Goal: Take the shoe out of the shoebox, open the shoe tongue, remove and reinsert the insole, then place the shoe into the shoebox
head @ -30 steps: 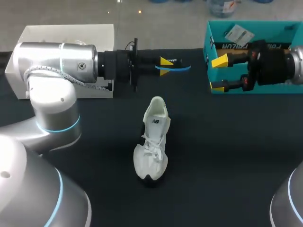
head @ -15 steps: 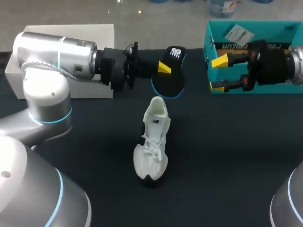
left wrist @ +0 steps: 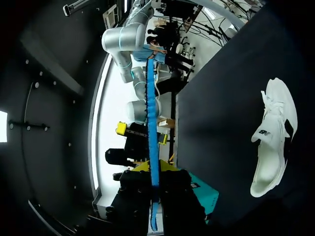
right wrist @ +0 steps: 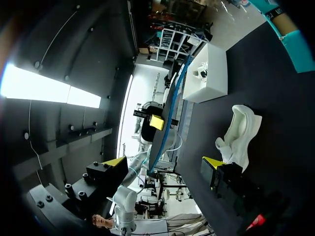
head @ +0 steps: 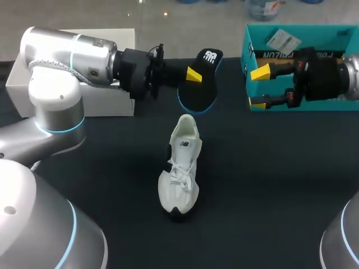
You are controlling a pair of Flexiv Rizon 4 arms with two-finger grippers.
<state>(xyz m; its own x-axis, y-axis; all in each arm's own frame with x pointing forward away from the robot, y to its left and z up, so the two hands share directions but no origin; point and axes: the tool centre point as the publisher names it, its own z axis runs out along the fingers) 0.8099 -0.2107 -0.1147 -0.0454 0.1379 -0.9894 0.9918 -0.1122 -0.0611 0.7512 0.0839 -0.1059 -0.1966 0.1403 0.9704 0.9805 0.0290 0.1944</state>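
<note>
L tool [head: 193, 75] clamps insole [head: 199, 95]; shoe [head: 180, 168] outside shoebox [head: 275, 54], paper tag [head: 283, 40] inside.

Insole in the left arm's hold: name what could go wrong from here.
The left fingers pinch the insole by one edge only, so it may twist or slip. The shoe stands unheld, with the right fingers open by the shoebox; pushing the insole in could shove or tip it.

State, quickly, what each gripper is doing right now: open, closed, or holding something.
Left gripper: closed on the insole.
Right gripper: open, holding nothing.
</note>
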